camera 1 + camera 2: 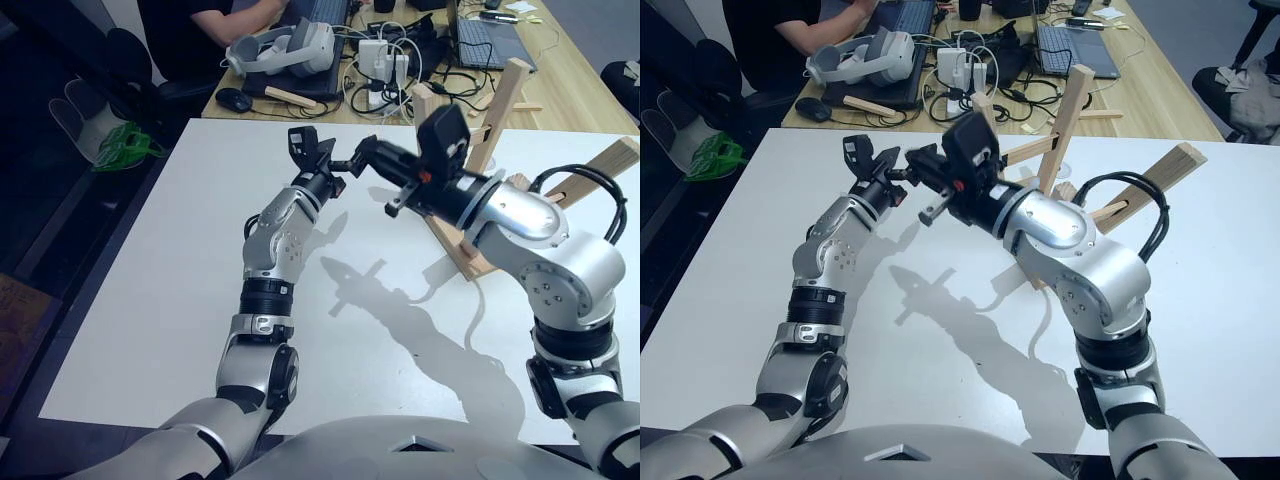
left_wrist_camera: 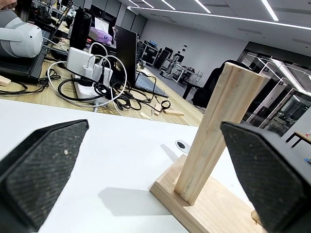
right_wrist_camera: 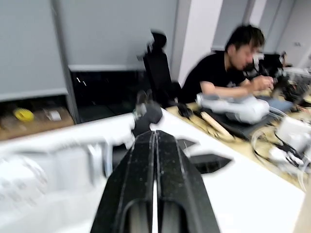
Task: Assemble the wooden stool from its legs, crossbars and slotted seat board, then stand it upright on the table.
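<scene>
Hovering over white table (image 1: 130,300) by cluttered desk (image 1: 565,75): left tool (image 1: 312,143) spread; right tool (image 3: 154,143) closed.

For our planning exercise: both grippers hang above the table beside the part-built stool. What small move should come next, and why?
Probably ease the left gripper forward toward the wooden leg standing in the seat board: it is open and empty, and the left wrist view frames that leg between its pads. The right gripper is shut on nothing, so it cannot take a part yet.
</scene>
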`<action>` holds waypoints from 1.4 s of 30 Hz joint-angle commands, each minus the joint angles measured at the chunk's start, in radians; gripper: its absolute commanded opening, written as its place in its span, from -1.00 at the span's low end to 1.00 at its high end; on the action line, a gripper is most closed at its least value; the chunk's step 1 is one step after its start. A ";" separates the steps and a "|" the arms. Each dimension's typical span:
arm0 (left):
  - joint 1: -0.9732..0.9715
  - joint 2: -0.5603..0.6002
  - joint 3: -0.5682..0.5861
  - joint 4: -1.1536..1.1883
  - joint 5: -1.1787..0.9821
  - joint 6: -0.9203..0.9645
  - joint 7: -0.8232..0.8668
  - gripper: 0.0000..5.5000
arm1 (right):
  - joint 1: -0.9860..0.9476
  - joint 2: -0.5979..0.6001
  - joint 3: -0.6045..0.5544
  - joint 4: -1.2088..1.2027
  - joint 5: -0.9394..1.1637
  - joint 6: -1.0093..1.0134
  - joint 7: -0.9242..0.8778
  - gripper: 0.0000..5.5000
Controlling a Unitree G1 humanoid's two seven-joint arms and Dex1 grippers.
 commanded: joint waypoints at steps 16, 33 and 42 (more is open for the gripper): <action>0.009 0.012 -0.004 -0.031 0.014 0.003 0.008 0.83 | 0.329 -0.101 -0.270 0.168 -0.460 -0.329 -0.155 -0.98; 0.023 -0.002 -0.045 -0.068 0.049 0.009 0.021 0.83 | 0.041 -0.076 -0.128 0.419 -0.302 -0.267 0.280 -0.98; 0.019 -0.015 -0.015 -0.074 0.050 -0.008 0.081 0.83 | 0.016 -0.018 -0.038 0.388 -0.284 -0.251 0.372 -0.98</action>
